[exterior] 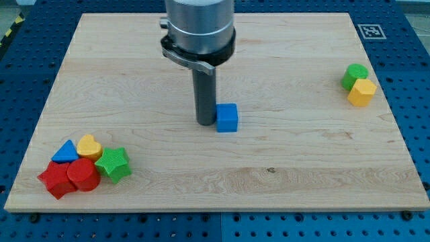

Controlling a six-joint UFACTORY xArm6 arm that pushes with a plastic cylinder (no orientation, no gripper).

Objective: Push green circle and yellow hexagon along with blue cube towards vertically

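The blue cube (228,117) sits near the middle of the wooden board (282,168). My tip (205,122) rests on the board just to the view's left of the blue cube, touching or nearly touching its left side. The green circle (355,74) and the yellow hexagon (362,92) sit together at the view's right edge of the board, the hexagon just below and touching the circle. They are far to the right of my tip.
A cluster sits at the view's bottom left: a blue triangle (65,152), a yellow heart (89,145), a green star (113,164), a red cylinder (83,175) and a red star (56,179). A marker tag (370,31) is at the board's top right corner.
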